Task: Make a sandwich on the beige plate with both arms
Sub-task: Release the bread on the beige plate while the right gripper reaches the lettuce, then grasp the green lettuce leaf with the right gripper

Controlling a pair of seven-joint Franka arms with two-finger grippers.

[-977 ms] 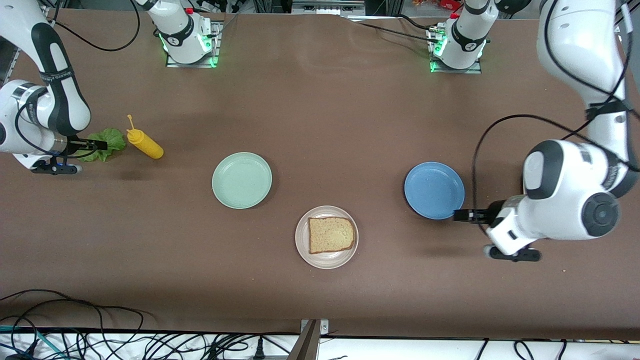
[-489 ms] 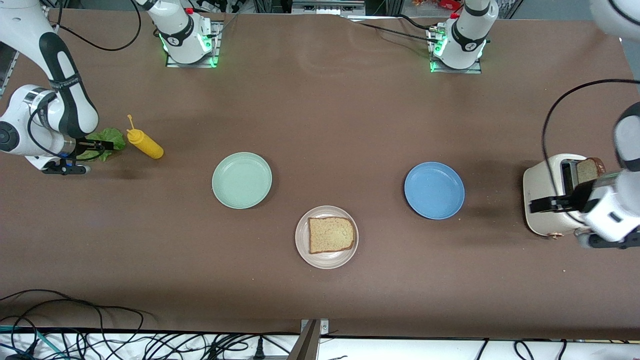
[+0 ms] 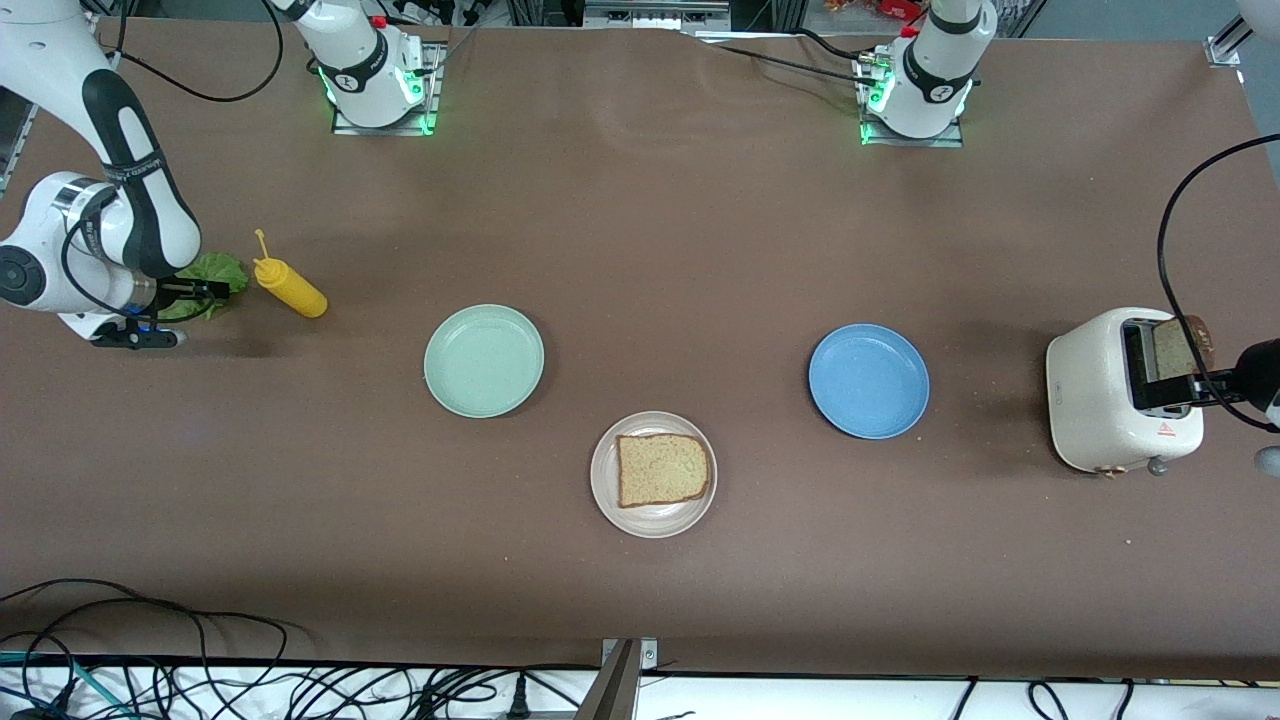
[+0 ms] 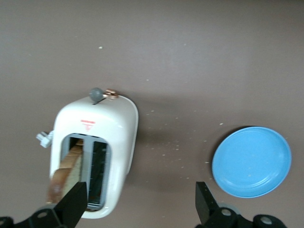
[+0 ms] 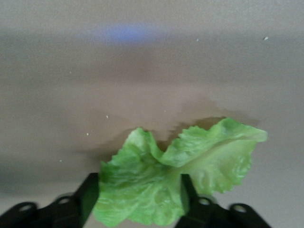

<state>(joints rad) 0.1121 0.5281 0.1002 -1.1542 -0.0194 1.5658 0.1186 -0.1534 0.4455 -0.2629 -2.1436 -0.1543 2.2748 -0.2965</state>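
A single slice of brown bread [image 3: 663,470] is seen lying flat on the beige plate [image 3: 610,500], which is set on the brown surface [image 3: 640,250] nearer the front camera than the pale green plate [image 3: 484,360] and the blue plate [image 3: 868,380]. At the right arm's end of the surface, the right gripper [image 3: 205,291] is brought down over the ruffled lettuce leaf [image 5: 175,175], with one finger [image 5: 88,197] placed on each side of the leaf and the jaws neither fully spread nor yet pressed tight on it. A yellow squeeze bottle [image 3: 290,288] is seen lying just beside the leaf. At the left arm's end, the left gripper [image 4: 140,204] is held over the white toaster [image 3: 1095,395] with its fingers spread wide and nothing between them. A second slice of bread [image 4: 64,173] is seen standing in one of the toaster's slots.
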